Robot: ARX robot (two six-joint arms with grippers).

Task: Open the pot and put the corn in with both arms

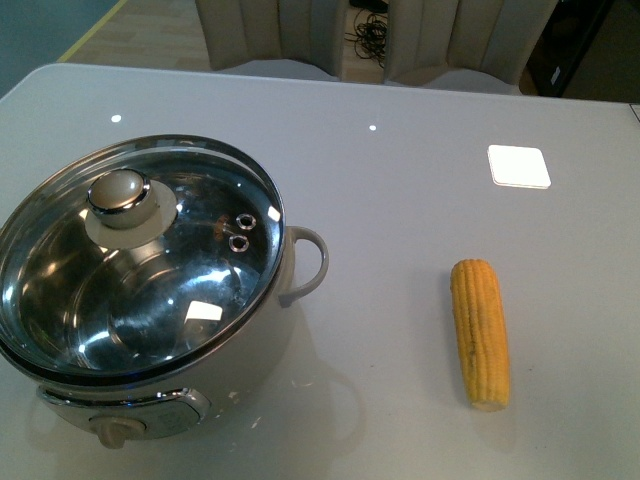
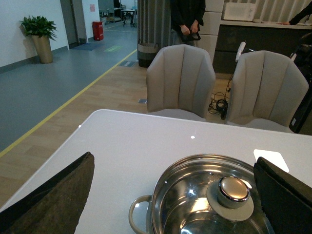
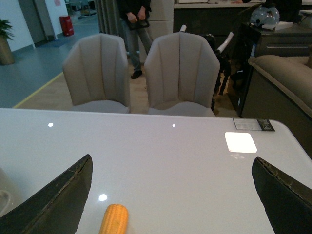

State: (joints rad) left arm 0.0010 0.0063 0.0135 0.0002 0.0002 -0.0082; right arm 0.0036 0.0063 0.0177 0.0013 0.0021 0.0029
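Opening has not begun: the lid [image 1: 130, 275] sits on the pot [image 1: 255, 365] at the left of the surface [image 1: 400, 130], with the corn [image 1: 480, 330] lying well apart to its right. The left pincer [image 2: 173, 161] is spread and empty, facing the knob [image 2: 233, 190]; the right pincer [image 3: 170, 161] is spread near the corn. The next move is probably the left pincer closing on the knob and lifting.

Pot [image 1: 262, 352]: cream-white body, mirror-steel bowl and rim, beige lid knob [image 1: 120, 197] banded in chrome. Corn [image 1: 480, 330]: yellow, kernels in straight rows. Tabletop [image 1: 400, 180]: plain pale grey, glossy. Chairs [image 2: 180, 80]: beige, vertically ribbed.
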